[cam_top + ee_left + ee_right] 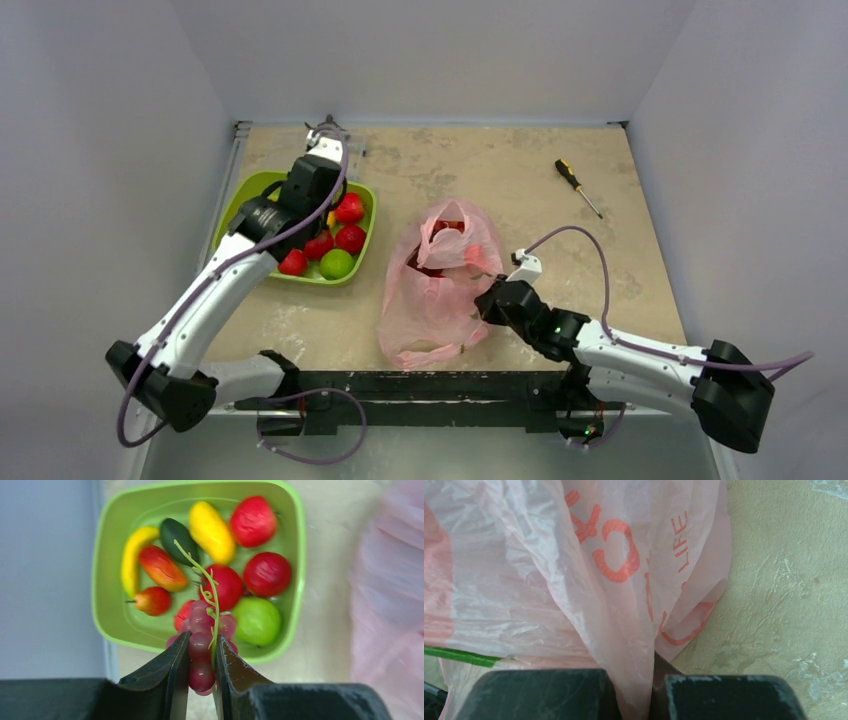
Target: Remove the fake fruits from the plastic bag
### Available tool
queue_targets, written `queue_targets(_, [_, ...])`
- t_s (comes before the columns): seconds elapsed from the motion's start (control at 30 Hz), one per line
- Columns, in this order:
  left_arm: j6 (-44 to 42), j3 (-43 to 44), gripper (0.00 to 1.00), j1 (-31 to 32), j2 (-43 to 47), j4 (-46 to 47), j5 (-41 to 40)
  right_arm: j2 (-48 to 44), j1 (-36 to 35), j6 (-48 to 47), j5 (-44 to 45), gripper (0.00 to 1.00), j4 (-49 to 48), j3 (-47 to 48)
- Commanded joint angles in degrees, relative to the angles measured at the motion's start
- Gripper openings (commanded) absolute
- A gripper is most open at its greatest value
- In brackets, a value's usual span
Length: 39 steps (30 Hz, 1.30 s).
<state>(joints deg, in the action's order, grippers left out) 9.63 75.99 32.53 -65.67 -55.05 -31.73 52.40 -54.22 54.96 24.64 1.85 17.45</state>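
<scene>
Left gripper point(202, 642) is found pinching the grapes point(201, 622) over the tray's point(107, 580) near rim. Right gripper point(636, 690) is pressed together on a bag point(524, 570) fold. The bunch should be carried farther in, above the fruits point(260, 575) lying there, and lowered before release, lest it roll out.

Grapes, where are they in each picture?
Top view: cannot be seen; the left arm covers that spot over the green tray.
Left wrist view: the grapes are at the bottom middle, pinched in the left pincer, over the tray's near rim.
Right wrist view: not in it.
Shared landmark: the pink bag, in the middle of the top view, at the right edge of the left wrist view, filling the right wrist view.
</scene>
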Motion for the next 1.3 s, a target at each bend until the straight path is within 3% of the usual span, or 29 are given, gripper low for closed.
queue_targets(0.0, [-7.82, 3.83, 0.0, -4.39, -7.85, 10.76, -10.61, 0.62, -0.01, -0.94, 1.98, 0.0, 0.02, 3.31])
queue_targets(0.27, [-5.7, 11.08, 0.0, -10.74, -19.89, 8.9, -12.18, 0.52, -0.01, -1.17, 2.06, 0.0, 0.6, 3.75])
queue_targets(0.3, [-5.49, 10.7, 0.07, -11.31, -20.46, 9.3, -11.67, 0.56, -0.03, -1.17, 2.22, 0.0, 0.94, 3.89])
queue_targets(0.4, [-2.77, 8.26, 0.64, -12.61, -21.03, 8.6, -10.36, 0.44, 0.0, -1.1, 2.66, 0.0, 1.24, 3.9])
queue_targets(0.47, [-1.73, 6.99, 0.92, -12.88, -19.99, 8.16, -9.97, 0.38, 0.01, -1.03, 2.73, 0.0, 1.05, 3.71])
queue_targets(0.5, [-1.37, 6.18, 0.98, -12.86, -19.05, 8.46, -10.43, 0.42, -0.01, -0.93, 2.63, 0.0, 0.58, 3.51])
queue_targets(0.7, [-0.82, 1.54, 0.99, -12.85, -12.21, 11.23, -5.82, 2.7, -0.01, -0.9, 1.39, 0.0, -1.05, 3.84])
queue_targets(0.83, [0.59, 0.33, 0.97, -12.61, -10.26, 10.99, 6.18, 3.49, -0.01, -1.19, 0.81, 0.0, -1.49, 4.1])
queue_targets(1.0, [2.53, -0.81, 0.94, -10.15, -9.52, 13.35, 29.53, 2.79, -0.03, -1.02, 0.75, 0.0, -1.43, 4.28])
queue_targets(1.17, [8.03, -4.42, 0.9, -3.48, -6.42, 16.7, 36.19, 1.62, -0.03, -0.99, 1.0, 0.0, 1.13, 5.67])
queue_targets(1.27, [17.11, -15.07, 0.82, -2.89, -0.78, 23.11, 40.55, 0.26, -0.03, -0.99, 1.17, 0.0, 1.45, 5.44])
